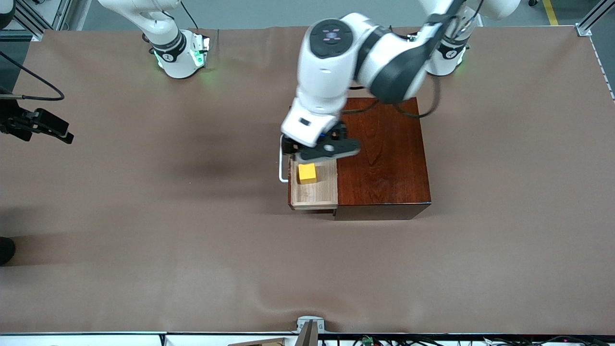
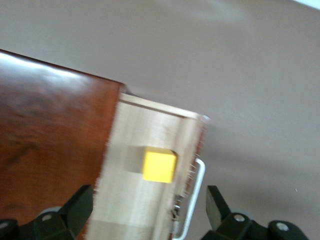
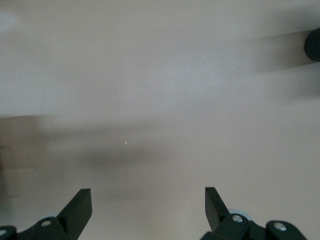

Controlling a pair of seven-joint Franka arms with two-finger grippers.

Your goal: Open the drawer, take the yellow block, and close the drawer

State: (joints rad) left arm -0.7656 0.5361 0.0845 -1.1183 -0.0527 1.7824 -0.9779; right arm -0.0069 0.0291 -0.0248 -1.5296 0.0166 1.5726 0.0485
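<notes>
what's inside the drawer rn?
The drawer is pulled out; only the yellow block sits on its light-wood floor. The open left gripper hangs over it, covering the tray's end nearest the bases. The part inside the wooden box is hidden.

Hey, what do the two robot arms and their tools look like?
Both arms are glossy white with dark grey joint sections. Black cables run along the left arm, green lights glow at each base, and each base ring bears a small mark. The left tool and the right tool have black fingers.
</notes>
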